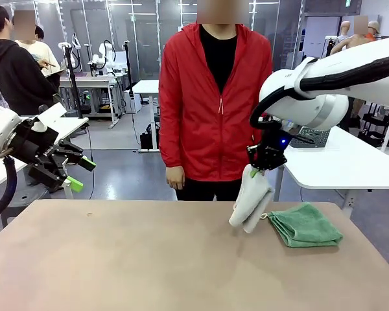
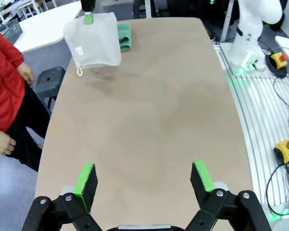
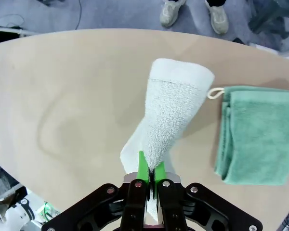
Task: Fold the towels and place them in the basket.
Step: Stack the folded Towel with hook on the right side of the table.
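My right hand (image 1: 262,163) is clamped tight on the top edge of the off-white towel (image 1: 251,199). It's folded & hanging off my fingers, its lower end just about at the bench (image 1: 117,259) surface, near the far edge, right of middle. From my right wrist cam the cloth drops away below the pads (image 3: 143,168) w/ the green one's cord loop beside it. The mint green towel (image 1: 305,225) lies folded flat on the bench just beside it, toward the right edge, apart from my hand. Whether the white towel's bottom actually touches the bench or hangs a hair above, I can't tell from the front cam.

My left hand (image 1: 79,173) is wide open & holding nothing, parked off the left edge of the bench, above it. Its wrist cam looks down the length of the bench at the hanging towel.

Step in hand, as I read it: both towels look folded, so I'm carrying the white one over to the green one. I can't spot a basket on the bench, tho.

Next move needs: swing the towel over w/o letting the fold fall open, lower it by the green towel, then let go. Green towel after that, prob same grip on a folded edge. A person (image 1: 214,103) in a red jacket stands at the far edge, hands down; keep the swing clear of them
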You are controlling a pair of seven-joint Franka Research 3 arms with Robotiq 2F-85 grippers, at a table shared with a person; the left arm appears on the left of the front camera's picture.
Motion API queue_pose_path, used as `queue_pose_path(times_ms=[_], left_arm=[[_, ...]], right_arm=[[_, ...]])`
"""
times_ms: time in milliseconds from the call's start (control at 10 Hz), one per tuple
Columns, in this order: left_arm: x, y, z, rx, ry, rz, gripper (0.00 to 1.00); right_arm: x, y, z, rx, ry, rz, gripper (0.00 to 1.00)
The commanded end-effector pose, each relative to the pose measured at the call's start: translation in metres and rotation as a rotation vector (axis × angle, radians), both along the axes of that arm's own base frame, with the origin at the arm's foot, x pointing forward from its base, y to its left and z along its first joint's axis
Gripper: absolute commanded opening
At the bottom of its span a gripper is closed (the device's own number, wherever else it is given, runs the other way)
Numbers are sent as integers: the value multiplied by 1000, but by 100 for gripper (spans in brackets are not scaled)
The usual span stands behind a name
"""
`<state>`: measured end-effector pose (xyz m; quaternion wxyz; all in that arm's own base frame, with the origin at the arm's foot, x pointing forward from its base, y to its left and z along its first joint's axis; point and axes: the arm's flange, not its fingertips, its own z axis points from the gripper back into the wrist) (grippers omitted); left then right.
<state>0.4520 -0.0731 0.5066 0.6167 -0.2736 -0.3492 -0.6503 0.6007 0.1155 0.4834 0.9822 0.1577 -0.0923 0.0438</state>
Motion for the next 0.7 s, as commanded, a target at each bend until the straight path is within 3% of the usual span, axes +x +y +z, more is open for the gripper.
queue_pose_path(times_ms=[0,200,600], left_arm=[[-2,0,2,-15,-3,-12,98],[-2,0,2,-15,-3,-12,98],[-2,0,2,-15,-3,-12,98]], right_arm=[[18,-29,4,-20,43,51,5],[14,-49,6,-17,91,95,5],[8,-74,1,-31,88,44,5]])
